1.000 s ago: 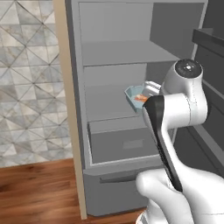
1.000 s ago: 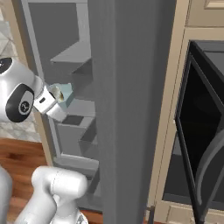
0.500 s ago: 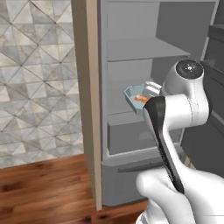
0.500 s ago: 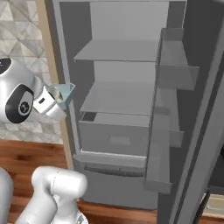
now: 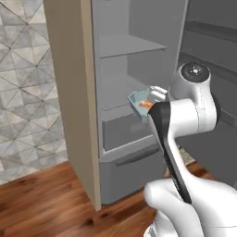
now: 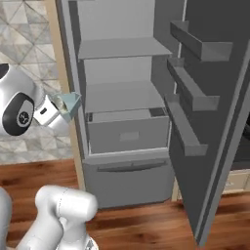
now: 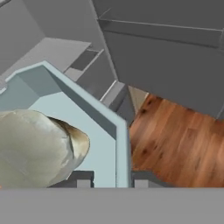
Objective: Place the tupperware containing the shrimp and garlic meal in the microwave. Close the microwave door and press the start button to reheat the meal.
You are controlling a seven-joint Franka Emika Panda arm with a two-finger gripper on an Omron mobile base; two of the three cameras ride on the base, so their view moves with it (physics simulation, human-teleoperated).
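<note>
The gripper (image 7: 107,183) is closed on the rim of the tupperware (image 7: 83,127): in the hand view the two dark finger tips sit either side of the pale blue wall at the bottom edge, one inside and one outside. The container hangs in the air off the end of the hand, roughly level, in front of an open grey fridge (image 6: 122,93) and above a wooden floor (image 7: 175,140). In the left base view the tupperware (image 5: 140,102) shows just left of the white wrist, with orange pieces of the shrimp and garlic meal (image 5: 146,106) inside; in the hand view a whitish garlic piece (image 7: 37,144) rests on its floor.

The step in hand appears to be the carry to the microwave. To do it well, the container should be kept flat, since it is lidless and held by one edge only; any roll of the wrist could spill the food or let the wall slip between the fingers. Swinging it wide of the fridge door (image 6: 215,112) and its shelf bins seems wise, with slow turns of the base.

No brand, label or writing can be read anywhere.
</note>
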